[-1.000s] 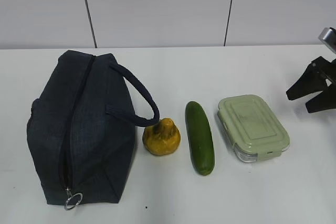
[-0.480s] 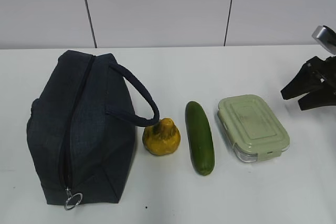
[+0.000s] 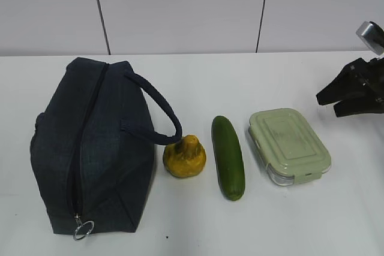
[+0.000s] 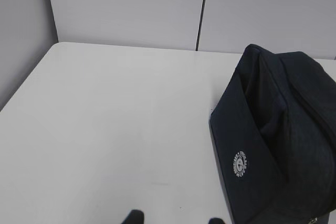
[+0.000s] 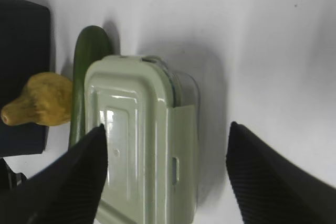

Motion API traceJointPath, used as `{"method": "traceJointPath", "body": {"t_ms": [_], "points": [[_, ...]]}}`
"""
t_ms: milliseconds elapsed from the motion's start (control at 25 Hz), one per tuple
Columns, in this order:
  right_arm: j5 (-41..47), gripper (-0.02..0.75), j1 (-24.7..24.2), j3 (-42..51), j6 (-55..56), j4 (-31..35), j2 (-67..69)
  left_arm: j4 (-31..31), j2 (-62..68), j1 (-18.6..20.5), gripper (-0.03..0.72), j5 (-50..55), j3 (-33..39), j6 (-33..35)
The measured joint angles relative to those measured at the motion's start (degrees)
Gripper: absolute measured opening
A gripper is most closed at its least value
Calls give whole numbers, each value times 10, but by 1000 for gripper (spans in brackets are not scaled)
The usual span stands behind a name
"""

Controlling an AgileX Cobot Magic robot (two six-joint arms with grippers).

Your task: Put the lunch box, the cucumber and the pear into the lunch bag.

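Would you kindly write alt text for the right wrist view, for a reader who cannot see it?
An open gripper hovers above a lunch box with a pale green lid on a white table, one black finger on each side. Left of the box lie a cucumber and a pear, beside a dark bag.

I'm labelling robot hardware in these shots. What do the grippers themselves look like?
The right gripper has matte black, wedge-shaped fingers with a finely ribbed texture, and a silver-grey metal part above it. Only two small black fingertips of the left gripper show. No cables or markings are visible.
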Motion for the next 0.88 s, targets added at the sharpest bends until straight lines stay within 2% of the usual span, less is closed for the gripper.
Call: {"method": "traceJointPath", "body": {"t_ms": [280, 520, 880], "points": [[0, 462, -1, -3, 7, 27, 16, 0, 0, 0, 238, 0, 0, 0], [0, 379, -2, -3, 26, -24, 26, 0, 0, 0, 238, 0, 0, 0], [0, 361, -2, -4, 41, -28, 26, 0, 0, 0, 238, 0, 0, 0]]}}
